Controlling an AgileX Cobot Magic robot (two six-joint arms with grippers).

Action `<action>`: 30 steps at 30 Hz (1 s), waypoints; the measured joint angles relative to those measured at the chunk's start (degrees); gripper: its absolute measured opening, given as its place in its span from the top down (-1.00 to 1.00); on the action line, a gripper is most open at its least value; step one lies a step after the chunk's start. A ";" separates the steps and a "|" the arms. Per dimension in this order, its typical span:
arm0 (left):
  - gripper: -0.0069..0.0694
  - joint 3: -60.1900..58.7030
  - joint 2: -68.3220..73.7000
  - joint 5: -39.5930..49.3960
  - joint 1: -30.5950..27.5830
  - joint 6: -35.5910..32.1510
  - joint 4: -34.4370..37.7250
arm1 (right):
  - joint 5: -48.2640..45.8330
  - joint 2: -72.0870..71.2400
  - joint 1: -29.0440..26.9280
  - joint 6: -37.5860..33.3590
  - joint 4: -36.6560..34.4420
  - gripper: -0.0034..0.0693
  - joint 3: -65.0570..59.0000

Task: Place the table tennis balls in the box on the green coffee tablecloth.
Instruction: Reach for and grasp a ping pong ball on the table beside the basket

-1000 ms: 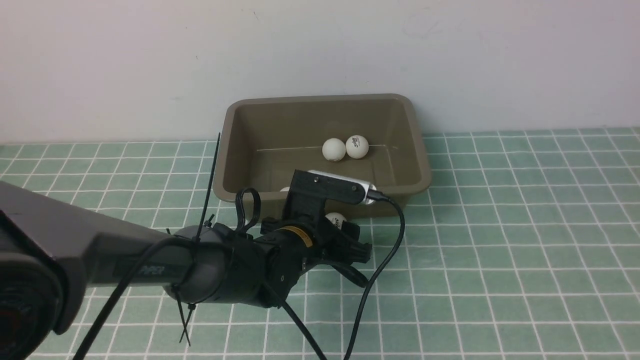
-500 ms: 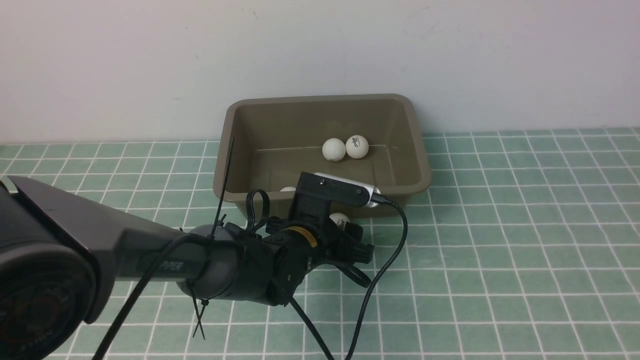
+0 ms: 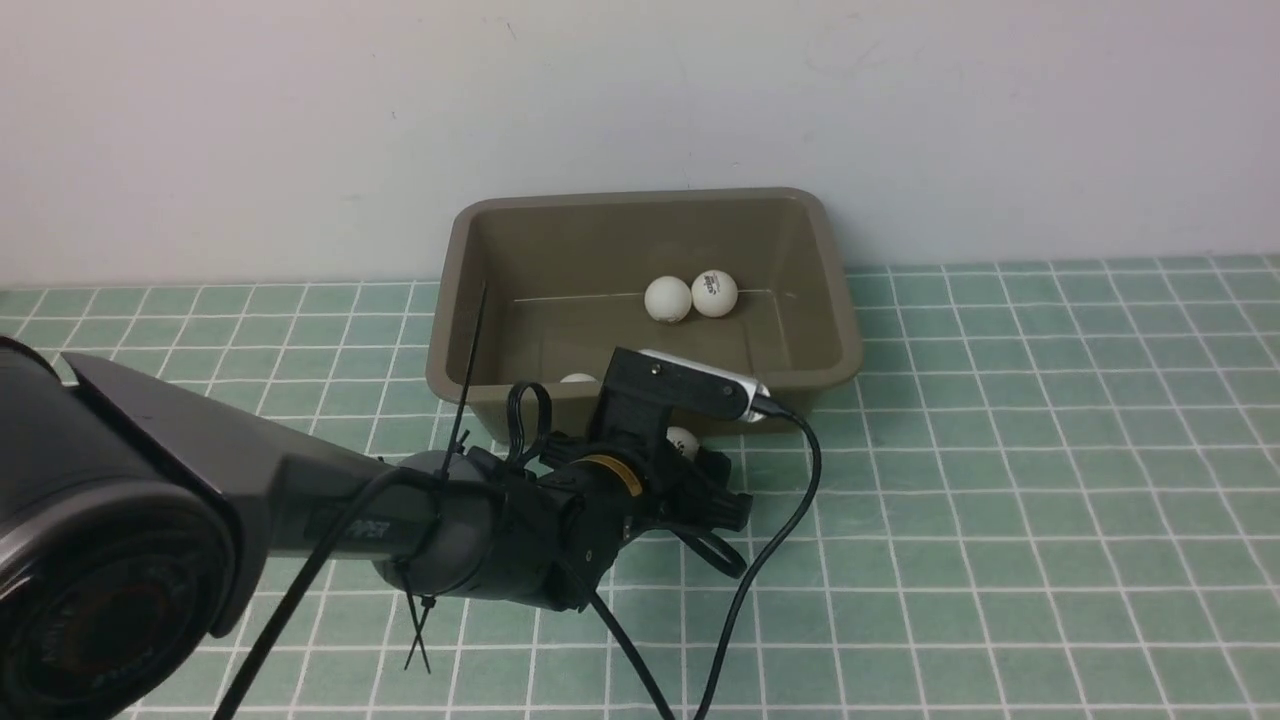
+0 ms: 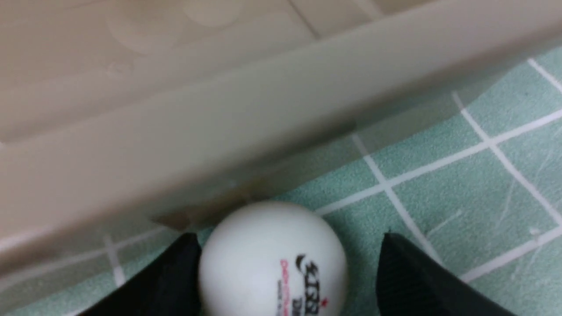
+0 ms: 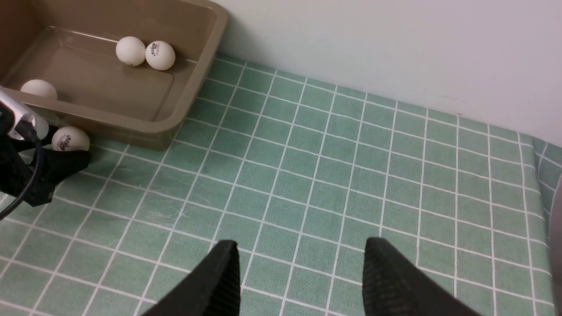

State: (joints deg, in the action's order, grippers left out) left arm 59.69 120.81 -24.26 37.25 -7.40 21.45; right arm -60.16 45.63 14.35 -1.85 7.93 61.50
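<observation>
The left gripper (image 4: 288, 239) is straddling one table tennis ball (image 4: 263, 263) on the green coffee tablecloth (image 4: 443, 184), jaws parted and gripping nothing. The box (image 4: 228, 114) rim is overhanging just ahead of the jaws, leaving little room forward; bare cloth is lying open to its right.

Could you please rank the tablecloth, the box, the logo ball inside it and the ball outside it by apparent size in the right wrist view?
1. tablecloth
2. box
3. ball outside the box
4. logo ball inside the box
</observation>
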 joint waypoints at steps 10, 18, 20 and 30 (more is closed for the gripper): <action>-0.35 0.04 0.44 -1.30 0.00 0.00 -0.82 | 0.00 0.00 0.00 -0.35 0.02 -0.07 0.00; -0.10 0.04 0.44 -1.49 0.00 -3.12 -1.32 | 0.00 0.00 0.00 -0.35 0.02 -0.07 0.00; -0.10 0.04 -0.24 -0.41 0.00 -3.92 -1.32 | 0.04 0.00 0.00 -0.35 0.02 -0.07 0.00; -0.10 0.04 -9.80 20.48 0.07 -4.46 -1.32 | 0.49 0.00 0.00 -0.35 0.24 -0.07 0.00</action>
State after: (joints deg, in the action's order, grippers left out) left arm 59.73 111.02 -3.78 37.31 -11.86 20.13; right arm -59.68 45.63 14.35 -2.20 8.17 61.50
